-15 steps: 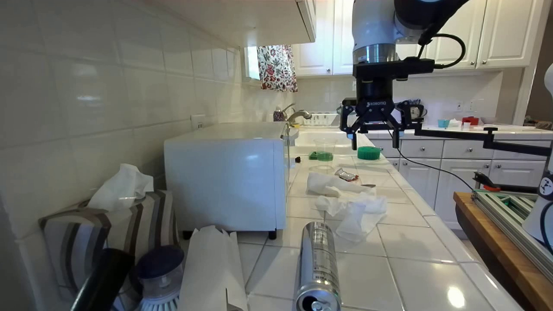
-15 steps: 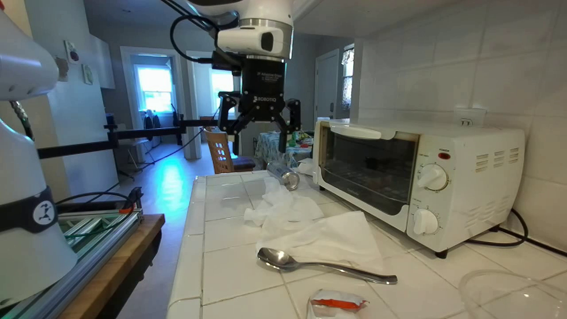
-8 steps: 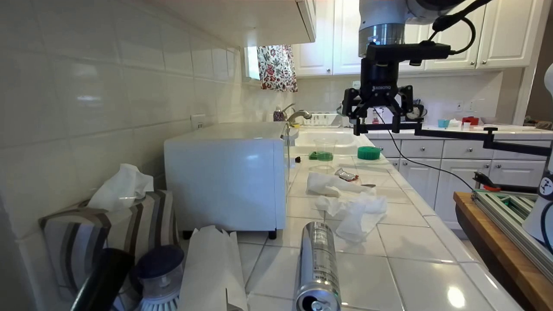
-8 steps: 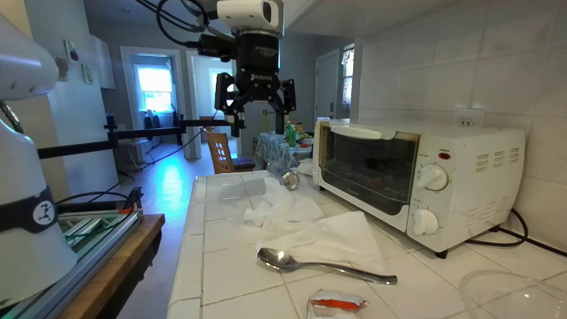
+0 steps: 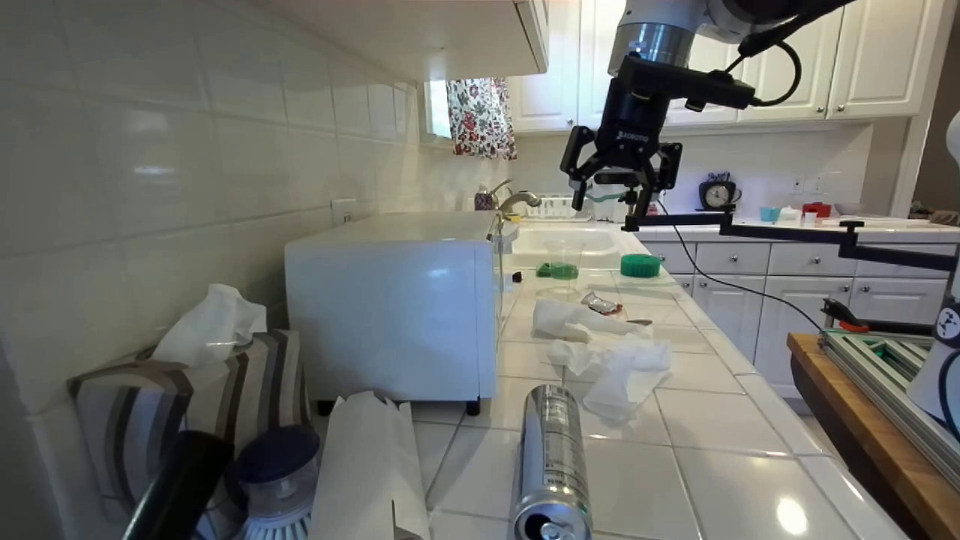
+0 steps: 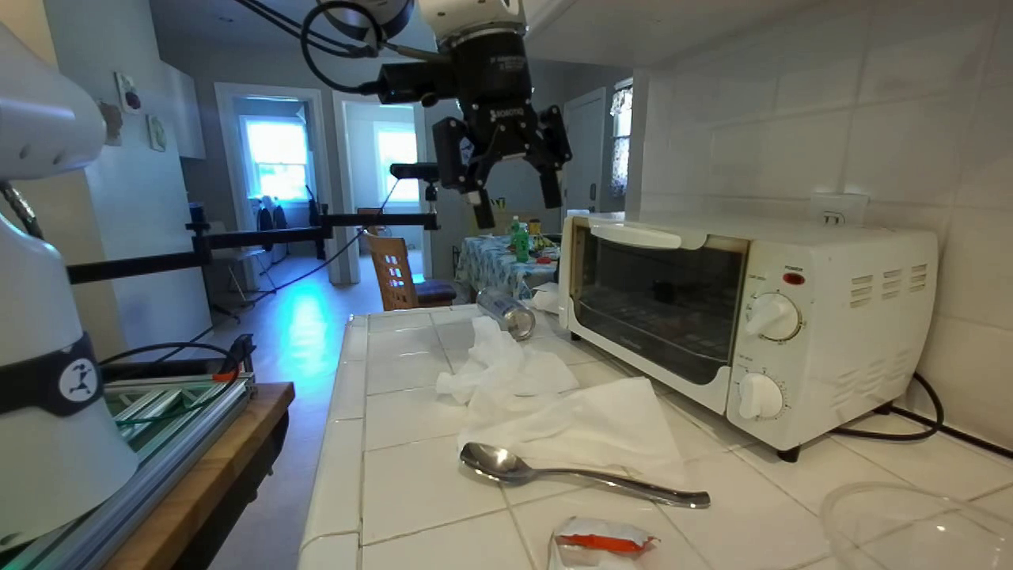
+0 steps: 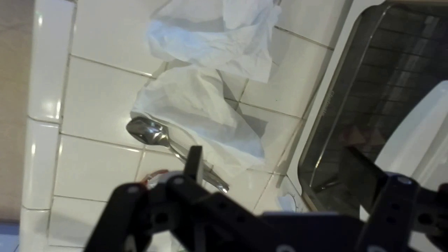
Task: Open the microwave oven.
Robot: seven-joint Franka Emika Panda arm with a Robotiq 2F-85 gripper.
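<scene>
The microwave oven (image 5: 390,322) is a white box on the tiled counter against the wall. Its dark-windowed door (image 6: 657,297) is shut, with a white handle (image 6: 645,235) along the door's top edge. In the wrist view the door window (image 7: 388,66) and the handle (image 7: 427,129) fill the right side. My gripper (image 5: 607,208) is open and empty, tilted, in the air above the counter in front of the oven, higher than its top. In an exterior view the gripper (image 6: 517,204) is left of the door, apart from it. The wrist view shows its spread fingers (image 7: 276,155).
White paper sheets (image 6: 578,423), a spoon (image 6: 514,469), a wrapper (image 6: 601,542) and a can (image 5: 553,457) lie on the counter before the oven. A cabinet (image 5: 420,34) hangs above. A black jointed bar (image 5: 795,234) reaches across near the gripper.
My gripper has risen. It has then tilted, its fingertips swinging toward the oven. The fingers have stayed open. The oven and its door have not moved.
</scene>
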